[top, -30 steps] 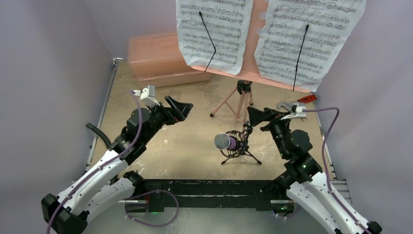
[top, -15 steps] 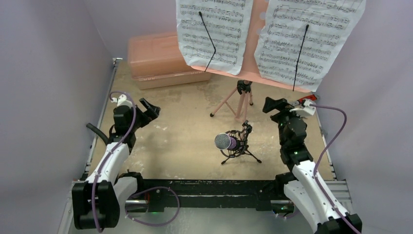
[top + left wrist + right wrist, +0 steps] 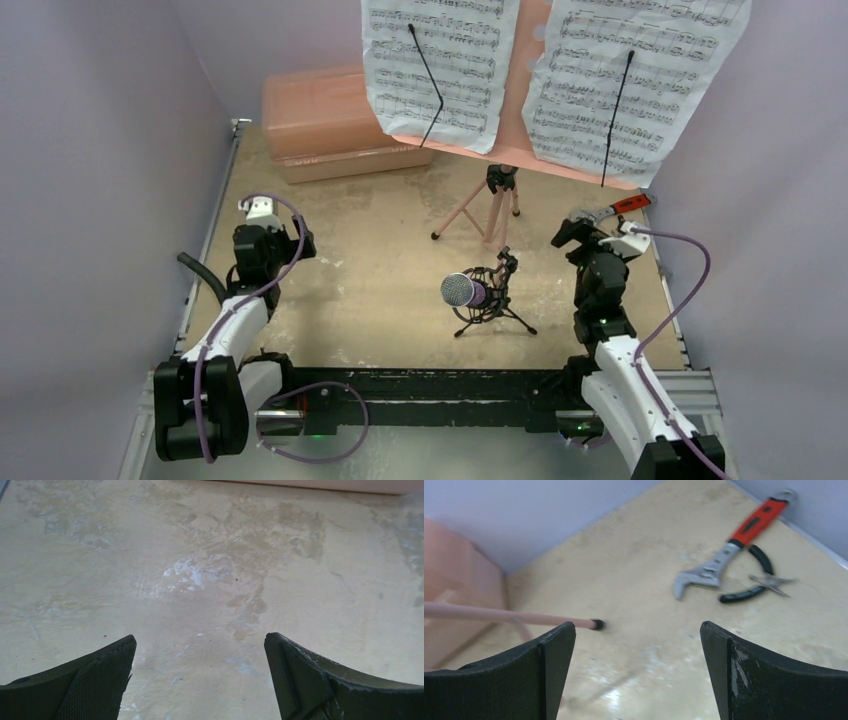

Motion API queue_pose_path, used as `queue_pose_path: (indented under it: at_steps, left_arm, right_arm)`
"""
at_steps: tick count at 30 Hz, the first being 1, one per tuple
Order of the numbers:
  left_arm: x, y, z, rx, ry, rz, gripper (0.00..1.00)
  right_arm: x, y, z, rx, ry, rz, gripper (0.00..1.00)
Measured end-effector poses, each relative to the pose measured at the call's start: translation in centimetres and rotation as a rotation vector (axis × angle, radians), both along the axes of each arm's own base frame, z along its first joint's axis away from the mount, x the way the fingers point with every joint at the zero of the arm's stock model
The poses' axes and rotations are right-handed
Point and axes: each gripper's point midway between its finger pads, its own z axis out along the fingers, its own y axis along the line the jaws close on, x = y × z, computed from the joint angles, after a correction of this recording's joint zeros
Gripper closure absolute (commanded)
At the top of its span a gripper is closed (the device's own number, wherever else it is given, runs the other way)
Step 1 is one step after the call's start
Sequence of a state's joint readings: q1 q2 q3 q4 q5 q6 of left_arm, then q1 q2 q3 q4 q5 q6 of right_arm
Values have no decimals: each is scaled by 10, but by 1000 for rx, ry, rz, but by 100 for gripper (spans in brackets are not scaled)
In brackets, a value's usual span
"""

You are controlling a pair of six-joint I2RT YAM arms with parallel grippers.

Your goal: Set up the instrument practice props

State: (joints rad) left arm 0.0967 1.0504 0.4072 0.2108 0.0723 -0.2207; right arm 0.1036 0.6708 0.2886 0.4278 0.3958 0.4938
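I've got the case (image 3: pixel 325 115) lid down, contents hidden; microphone (image 3: pixel 460 291) on its mic stand (image 3: pixel 497 305) mid surface (image 3: pixel 380 290), music stand (image 3: pixel 490 205) behind, pages (image 3: pixel 440 60) cut off above; left hand (image 3: pixel 200 640), right hand (image 3: pixel 638 627) both spread, empty

1. The only printed marks I can find are on the two white sheet-music pages (image 3: pixel 440 70), at the far side on the pink music stand (image 3: pixel 520 100). They carry staves of musical notes.
2. On those pages I can read no title, word or number; the print is too small.
3. The red-handled wrench (image 3: pixel 734 542) at my far right is blurred, with no legible marking.
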Motion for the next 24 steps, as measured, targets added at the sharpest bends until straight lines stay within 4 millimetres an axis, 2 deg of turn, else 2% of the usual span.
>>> queue_pose_path:
  at_steps: [7, 9, 14, 17, 20, 24]
  left_arm:
    - [-16, 6, -46, 45, -49, 19, 0]
    - [-16, 7, -57, 48, -39, 25, 0]
    - [8, 11, -57, 56, -108, 29, 2]
    - [29, 9, -57, 67, -143, -1, 8]
    - [46, 2, -58, 88, -153, -58, 2]
    - [57, -8, -45, 116, -200, -107, 1]
  right_arm:
    - [-19, -19, -70, -250, 125, -28, 2]
    - [-19, -19, -82, -293, 149, -9, 2]
    - [-2, -14, -82, -358, 122, 31, 2]
    - [9, -13, -85, -365, 101, 38, 2]
    - [25, -10, -88, -372, 86, 52, 2]
    - [50, -5, -101, -393, 104, 82, 2]
